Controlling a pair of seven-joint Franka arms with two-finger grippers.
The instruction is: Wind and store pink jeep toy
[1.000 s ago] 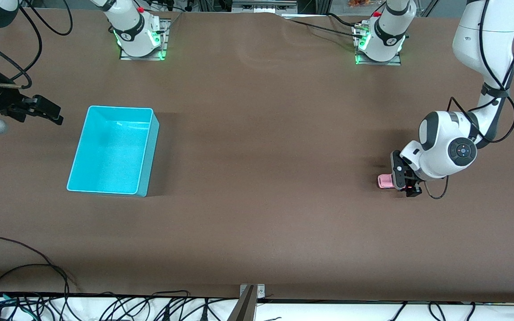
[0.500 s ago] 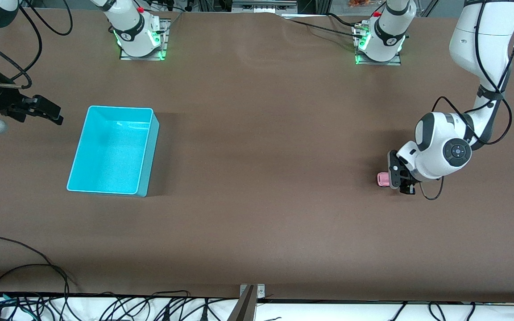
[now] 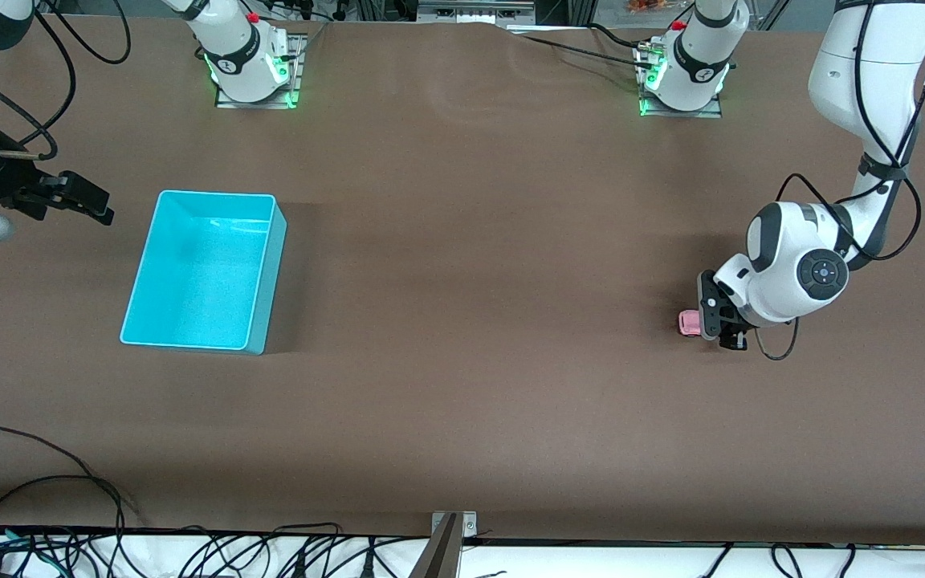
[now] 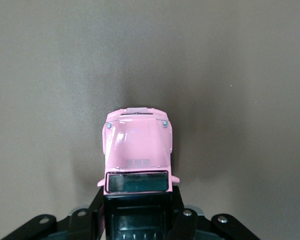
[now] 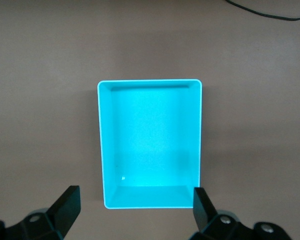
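The left gripper [image 3: 711, 325] pinches the pink jeep toy [image 3: 689, 323] on the desk at four o'clock; a shallow rear hold (bonnet exposed) risks slipping. The right gripper [image 3: 77, 199] waits, jaws spread, over the desk by the turquoise bin [image 3: 266, 277].

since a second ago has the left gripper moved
Barely. The left gripper only sank slightly and closed on the jeep, which stayed in place.
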